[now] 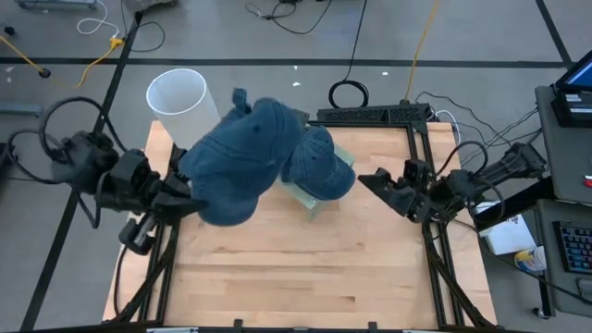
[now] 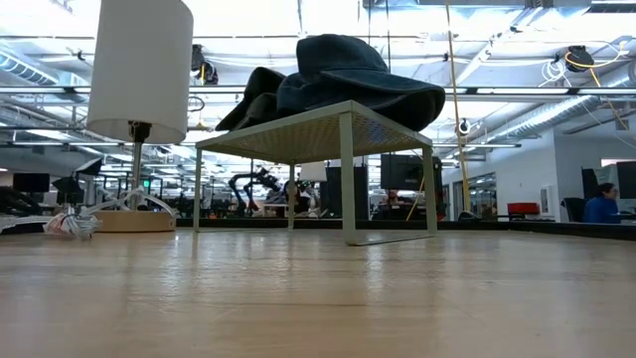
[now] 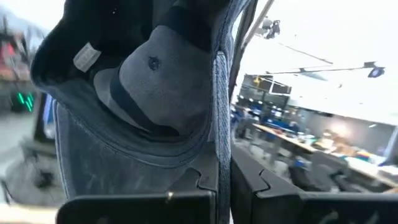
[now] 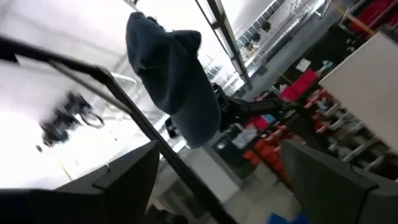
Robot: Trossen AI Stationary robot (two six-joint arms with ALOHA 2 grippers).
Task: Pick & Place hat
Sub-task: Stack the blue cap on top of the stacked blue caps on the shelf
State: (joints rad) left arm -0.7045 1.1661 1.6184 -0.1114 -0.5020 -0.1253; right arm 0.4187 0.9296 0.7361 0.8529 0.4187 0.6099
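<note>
Two blue denim hats show in the high view. The larger hat (image 1: 240, 166) spreads out from my left gripper (image 1: 192, 202), which is shut on its brim at the table's left side. The smaller hat (image 1: 320, 165) rests crown up on a pale wire rack (image 1: 314, 205). In the low view only the dark shapes on top of the rack (image 2: 343, 124) show, not the held hat. My right gripper (image 1: 377, 181) waits open at the table's right side, pointing toward the rack and touching nothing. My left gripper pinches the larger hat's brim edge (image 3: 221, 134) between its two fingers, coming level from the table's left side. The hat's inside, with a white label (image 3: 86, 58), faces the wrist camera. The hat extends away from the fingers toward the rack, in the air clear of the other hat.
A lamp with a white cylindrical shade (image 1: 179, 100) stands at the table's far left corner, close behind the held hat. A black frame (image 1: 375, 115) runs along the far edge. Bare wood (image 1: 296, 268) fills the near half of the table.
</note>
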